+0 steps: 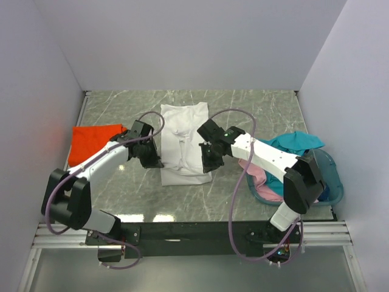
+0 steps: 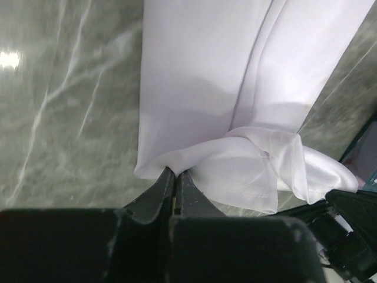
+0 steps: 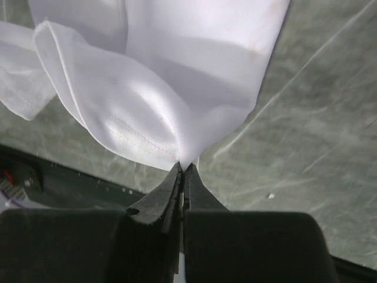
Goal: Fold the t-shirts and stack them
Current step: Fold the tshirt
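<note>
A white t-shirt [image 1: 182, 137] lies as a long narrow strip in the middle of the marble table. My left gripper [image 1: 152, 159] is shut on its near left edge, and the cloth [image 2: 194, 106] rises out of the closed fingertips. My right gripper [image 1: 209, 161] is shut on the near right edge, with the white fabric [image 3: 177, 76] pinched and lifted off the table. An orange t-shirt [image 1: 91, 141] lies folded at the left. Teal [image 1: 298, 143] and pink [image 1: 258, 176] t-shirts sit in the basket at the right.
The translucent teal basket [image 1: 334, 182] stands at the table's right near corner, beside the right arm's base. White walls close in the table on three sides. Bare marble [image 1: 182, 204] runs between the shirt and the near edge.
</note>
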You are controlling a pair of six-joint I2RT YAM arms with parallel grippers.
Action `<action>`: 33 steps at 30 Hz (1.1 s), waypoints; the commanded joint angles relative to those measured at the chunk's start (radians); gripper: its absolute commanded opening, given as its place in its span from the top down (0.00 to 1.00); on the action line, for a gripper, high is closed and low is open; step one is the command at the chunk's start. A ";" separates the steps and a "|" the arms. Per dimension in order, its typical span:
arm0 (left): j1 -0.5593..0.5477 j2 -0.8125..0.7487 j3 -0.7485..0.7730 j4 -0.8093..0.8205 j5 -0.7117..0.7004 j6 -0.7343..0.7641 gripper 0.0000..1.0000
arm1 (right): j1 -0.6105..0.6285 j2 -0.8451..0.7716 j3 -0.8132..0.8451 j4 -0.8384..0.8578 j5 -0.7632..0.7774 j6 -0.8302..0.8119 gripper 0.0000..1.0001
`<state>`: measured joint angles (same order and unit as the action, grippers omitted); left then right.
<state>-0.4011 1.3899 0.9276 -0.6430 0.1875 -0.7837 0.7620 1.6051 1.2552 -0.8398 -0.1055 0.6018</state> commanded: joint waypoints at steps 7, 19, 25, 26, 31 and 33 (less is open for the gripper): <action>0.076 0.204 0.204 0.144 0.073 0.098 1.00 | -0.104 0.179 0.225 0.065 0.081 -0.115 1.00; 0.174 0.490 0.493 0.169 0.133 0.139 1.00 | -0.202 0.412 0.535 0.050 0.104 -0.188 1.00; 0.203 0.598 0.566 0.189 0.194 0.141 1.00 | -0.239 0.544 0.688 0.022 0.104 -0.212 1.00; 0.205 0.609 0.580 0.197 0.196 0.143 1.00 | -0.243 0.556 0.702 0.025 0.104 -0.214 1.00; 0.217 0.670 0.637 0.180 0.201 0.150 0.94 | -0.260 0.639 0.782 0.007 0.104 -0.221 1.00; 0.223 0.678 0.634 0.187 0.194 0.149 0.78 | -0.265 0.653 0.786 0.010 0.104 -0.221 1.00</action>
<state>-0.1890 2.0632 1.5177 -0.4778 0.3599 -0.6567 0.5068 2.2436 1.9877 -0.8196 -0.0170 0.3977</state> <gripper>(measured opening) 0.143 0.015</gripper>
